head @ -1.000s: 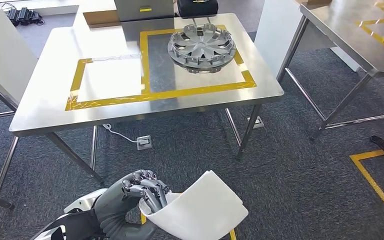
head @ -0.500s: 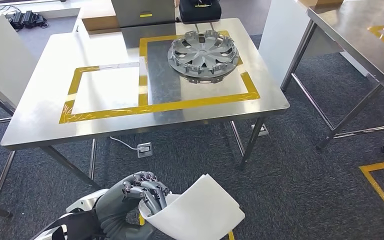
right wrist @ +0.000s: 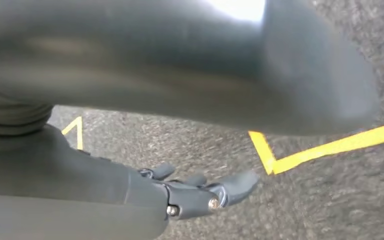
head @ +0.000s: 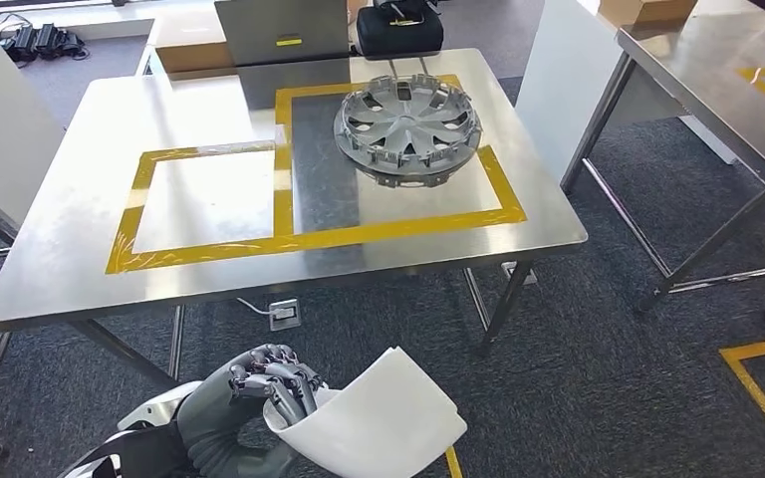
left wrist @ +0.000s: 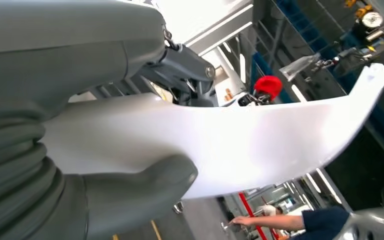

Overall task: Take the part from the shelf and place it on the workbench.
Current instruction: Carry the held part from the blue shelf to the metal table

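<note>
My left hand (head: 259, 390) grips a white, curved sheet-like part (head: 379, 430) by one edge, low in the head view, above the carpet in front of the workbench. The left wrist view has the thumb (left wrist: 135, 192) pressed under the same white part (left wrist: 240, 145). The steel workbench (head: 60, 269) lies ahead, marked with two yellow tape frames. The left frame (head: 209, 199) is bare; a silver wheel cover (head: 408, 124) sits in the right one. My right hand (right wrist: 200, 192) hangs over the carpet with its fingers stretched out, holding nothing.
A second steel table (head: 717, 70) stands at the right, with white panels (head: 0, 129) at the left and between the tables. A black bag (head: 398, 25) and a grey box (head: 279, 30) sit at the workbench's far edge. A floor socket (head: 282, 315) lies under it. A person (left wrist: 290, 220) stands behind.
The whole view has shifted: the camera has come closer to the workbench, which now looks larger and lower in the picture. My left hand still holds the white part the same way.
</note>
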`<state>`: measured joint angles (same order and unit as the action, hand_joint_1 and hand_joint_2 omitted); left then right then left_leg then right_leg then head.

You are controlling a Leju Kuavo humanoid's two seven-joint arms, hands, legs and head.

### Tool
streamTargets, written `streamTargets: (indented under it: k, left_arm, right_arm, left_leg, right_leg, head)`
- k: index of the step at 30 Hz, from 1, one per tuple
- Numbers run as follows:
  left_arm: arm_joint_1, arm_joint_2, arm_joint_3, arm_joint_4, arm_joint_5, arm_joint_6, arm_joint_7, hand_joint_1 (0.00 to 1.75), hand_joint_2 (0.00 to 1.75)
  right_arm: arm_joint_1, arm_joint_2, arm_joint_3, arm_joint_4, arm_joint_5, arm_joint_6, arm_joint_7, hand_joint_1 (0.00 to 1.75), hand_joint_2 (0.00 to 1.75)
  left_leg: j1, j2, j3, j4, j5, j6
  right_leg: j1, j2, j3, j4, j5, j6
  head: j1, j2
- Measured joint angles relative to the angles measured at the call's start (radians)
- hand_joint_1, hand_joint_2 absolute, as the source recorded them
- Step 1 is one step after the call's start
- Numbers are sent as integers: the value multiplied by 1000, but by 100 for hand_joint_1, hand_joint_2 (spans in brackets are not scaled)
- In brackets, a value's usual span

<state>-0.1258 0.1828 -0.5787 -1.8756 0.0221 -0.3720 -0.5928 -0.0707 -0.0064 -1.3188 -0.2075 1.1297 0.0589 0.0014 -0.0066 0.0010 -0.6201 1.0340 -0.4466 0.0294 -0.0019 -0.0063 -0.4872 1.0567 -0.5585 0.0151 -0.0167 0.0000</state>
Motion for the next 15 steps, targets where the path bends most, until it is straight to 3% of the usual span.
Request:
streamTargets:
  k: [2,4,6,7,9,11,15]
  left_arm:
    - [-1,-1,0,0,0,0,0,175,175]
    - [-1,-2,0,1,0,0,0,175,175]
    - [0,-2,0,2,0,0,0,175,175]
    - [0,-3,0,2,0,0,0,175,175]
    - [-2,-5,0,3,0,0,1,175,175]
    - [-5,-6,-1,4,0,0,4,175,175]
    - [-11,-7,-1,4,2,2,9,175,175]
  right_arm:
    - [-5,-2,1,0,-2,-1,-1,0,0]
    - [-6,-4,1,0,-6,-2,-2,0,0]
    - [-4,-6,1,0,-9,-3,-4,0,0]
    - [-3,-6,1,0,-9,-3,-5,0,0]
    - [-2,-7,1,0,-9,-4,-7,0,0]
    - [-2,-7,1,0,-9,-4,-8,0,0]
    - [-1,-7,1,0,-7,-4,-10,0,0]
  left_leg:
    - [3,-6,21,-5,-7,9]
    - [4,-11,32,-5,-20,15]
    - [4,-17,47,-5,-35,14]
    - [4,-19,57,-5,-44,11]
    - [5,-20,80,-5,-64,4]
    - [4,-20,98,-4,-83,-6]
    - [1,-20,115,10,-95,-31]
  right_leg:
    - [-3,2,-44,81,-13,9]
    - [-6,4,-129,197,-60,18]
    - [-8,4,-190,243,-90,23]
    - [-8,4,-198,221,-72,24]
    - [-10,3,-174,101,25,23]
    - [-7,2,-149,6,83,14]
    - [-6,2,-127,-17,91,-19]
  head:
    - [4,0]
    - [10,0]
    - [14,0]
    - [15,0]
    - [17,0]
    - [19,0]
    - [18,0]
